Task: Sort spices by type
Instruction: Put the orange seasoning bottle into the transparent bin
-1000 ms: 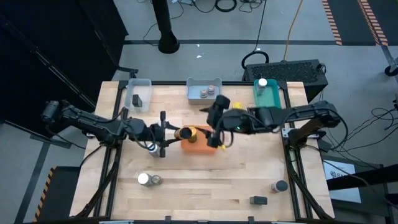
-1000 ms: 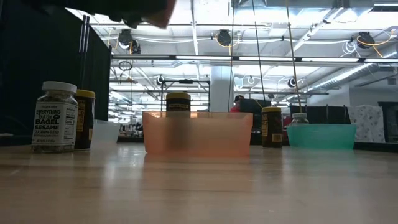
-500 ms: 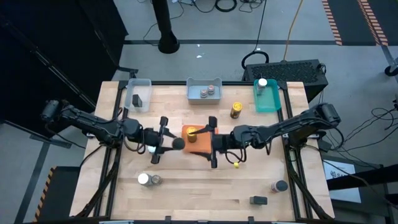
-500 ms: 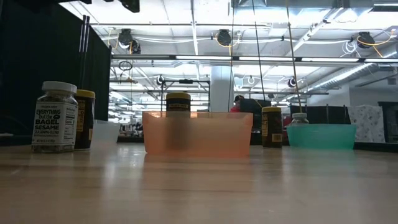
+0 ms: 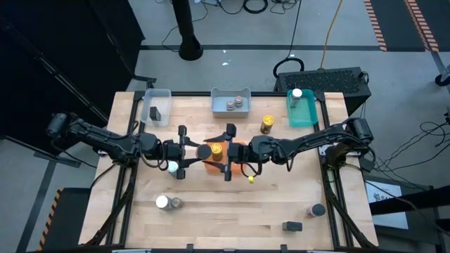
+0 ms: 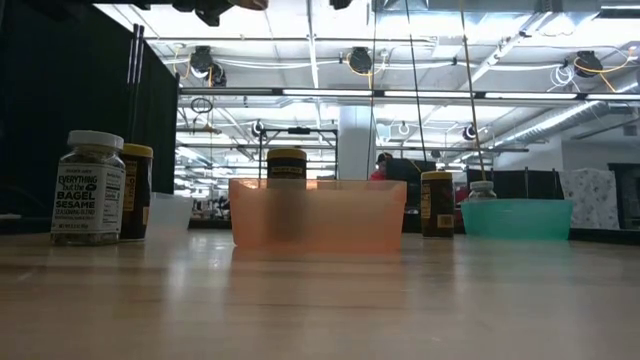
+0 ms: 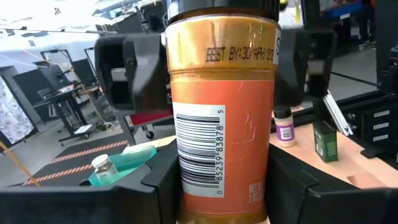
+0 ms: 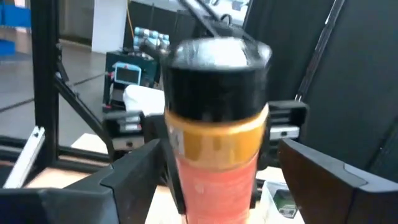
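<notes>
Left end effector (image 5: 191, 151) is clamped on an amber spice jar (image 7: 224, 124), its two fingers pressed against the lower body, carrying the jar in the air at the near-left edge of the orange tray (image 6: 320, 215). Right end effector (image 5: 228, 152) faces it from the opposite side with its fingers spread wide on either side of the jar's lid end, not gripping. Judged from this, the jar is being presented for a handover: the left arm holds the base so that the cap end is free for the right arm to take. One yellow-lidded jar (image 6: 287, 165) already stands in the orange tray, which is likely the destination for this type. Farther out, a white-lidded jar (image 5: 297, 93) sits in the teal tray (image 5: 304, 116), two jars lie in the blue-grey tray (image 5: 219, 107), and a lone amber jar (image 5: 267, 125) stands on the tabletop (image 5: 281, 211) between those trays. A bagel-seasoning jar (image 6: 90, 190) and its darker neighbour wait near the front left; two more items wait near the front right. Compared with a second ago, the right end effector has moved from over the tray's right side to the left, closing in on the held jar, while the left end effector has remained near the same spot with the jar.
</notes>
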Controlling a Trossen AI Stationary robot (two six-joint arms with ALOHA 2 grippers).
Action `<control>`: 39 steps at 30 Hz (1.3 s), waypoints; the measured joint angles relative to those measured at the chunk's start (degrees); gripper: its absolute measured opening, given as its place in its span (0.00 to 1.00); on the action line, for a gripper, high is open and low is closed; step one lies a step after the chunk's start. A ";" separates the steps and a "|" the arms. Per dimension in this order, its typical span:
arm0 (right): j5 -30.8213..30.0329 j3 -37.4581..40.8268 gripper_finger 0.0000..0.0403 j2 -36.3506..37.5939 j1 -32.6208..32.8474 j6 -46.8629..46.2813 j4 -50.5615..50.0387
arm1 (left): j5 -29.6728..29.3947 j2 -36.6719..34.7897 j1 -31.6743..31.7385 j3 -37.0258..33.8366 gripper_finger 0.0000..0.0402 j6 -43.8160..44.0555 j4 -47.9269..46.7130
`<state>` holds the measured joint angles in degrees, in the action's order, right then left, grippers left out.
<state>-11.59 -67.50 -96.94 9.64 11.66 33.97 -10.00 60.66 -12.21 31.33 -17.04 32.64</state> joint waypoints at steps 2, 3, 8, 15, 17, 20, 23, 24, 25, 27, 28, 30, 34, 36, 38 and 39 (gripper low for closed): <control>0.04 -0.55 0.72 -0.90 0.01 1.14 0.07 | -0.01 0.00 0.23 0.00 0.44 0.01 0.02; 0.02 -0.59 0.69 -1.07 0.06 1.73 0.12 | -0.06 0.00 0.34 0.00 0.44 0.04 -0.01; -0.35 -1.18 0.48 -1.12 0.05 2.38 0.21 | -0.63 0.00 0.56 0.00 0.44 0.72 0.00; -0.59 -1.18 0.27 -1.12 0.06 4.35 0.31 | -0.89 -0.02 0.57 0.02 0.54 1.70 -0.35; -0.87 -1.18 0.27 -1.12 0.07 4.72 0.24 | -2.33 -0.02 0.54 0.04 0.58 1.79 -0.51; -5.50 -1.17 0.28 -0.84 0.44 6.89 -0.50 | -7.30 -0.52 0.56 0.04 0.63 1.73 -2.51; -13.40 -1.13 0.31 0.61 1.78 10.26 -3.37 | -12.38 -1.60 0.57 0.06 0.66 1.41 -7.09; -16.53 -1.49 0.32 1.16 2.28 11.20 -5.35 | -13.44 -2.05 0.57 0.04 0.66 1.23 -8.94; -19.76 -2.05 0.32 1.51 2.82 11.86 -7.57 | -14.31 -2.46 0.57 0.04 0.66 0.89 -10.18; -26.24 -3.43 0.32 1.86 3.74 13.05 -13.98 | -15.53 -3.45 0.59 0.06 0.66 0.18 -12.38; -29.05 -4.39 0.32 1.86 4.06 13.25 -17.75 | -15.81 -4.02 0.59 0.05 0.66 0.17 -13.19; -32.95 -6.35 0.32 1.86 4.69 13.07 -25.37 | -15.88 -4.93 0.57 0.04 0.66 0.24 -13.12; -36.23 -9.54 0.32 0.71 5.11 11.46 -32.01 | -15.32 -5.09 0.57 0.05 0.66 0.23 -8.64; -36.14 -9.85 0.32 0.40 5.15 11.54 -33.10 | -13.53 -4.12 0.57 0.07 0.66 0.19 -5.46; -36.06 -9.87 0.32 0.39 5.11 11.56 -32.85 | -13.17 -3.02 0.57 0.07 0.66 0.15 -3.10; -36.12 -9.92 0.32 0.43 5.11 11.54 -32.74 | -13.00 -2.55 0.59 0.07 0.66 0.06 -1.62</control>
<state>-47.71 -77.43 -96.51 14.74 23.20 1.22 -23.00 58.11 -11.62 31.40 -16.97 31.02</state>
